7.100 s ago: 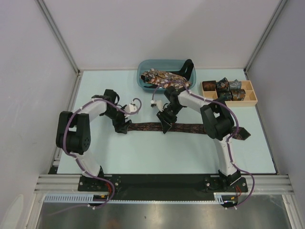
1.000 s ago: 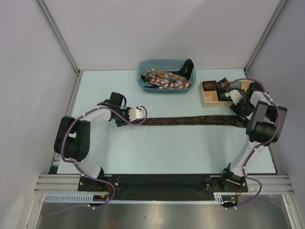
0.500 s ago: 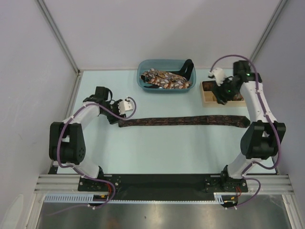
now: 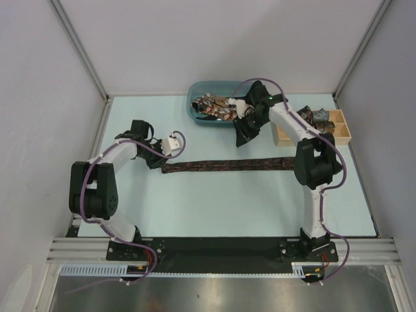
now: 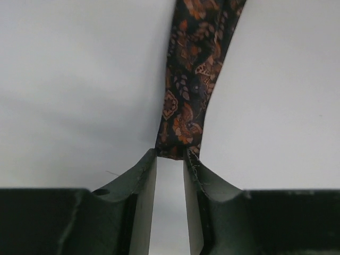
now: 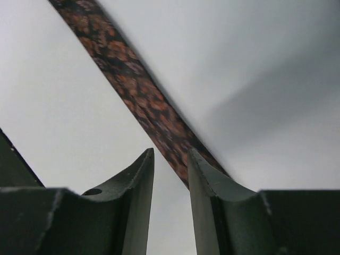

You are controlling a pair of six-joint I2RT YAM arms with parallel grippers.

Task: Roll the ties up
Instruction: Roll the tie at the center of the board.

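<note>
Right hand (image 4: 242, 135) swung left — toward the bin (image 4: 192, 105); tie (image 4: 247, 164) unmoved.

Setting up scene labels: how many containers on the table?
2. Blue tub at back centre, holding loose ties; wooden divided tray at back right, partly behind the right arm. No others visible.

- A robotics lab test cell, not a home or shop.
- Plain pale wall panels (image 4: 214, 39) in bare metal framing (image 4: 78, 49) close it in from 9 round to 3 o'clock.
- Two white-and-black robot arms (image 4: 97, 188), strung with purple cables (image 4: 149, 146), are bolted to a black base plate (image 4: 221, 247) at 6 o'clock.
- The mint bench (image 4: 214, 201) carries a blue bin (image 4: 192, 107) at 12, a divided wooden tray (image 4: 344, 133) at 2 and a long dark patterned tie across the middle.
</note>
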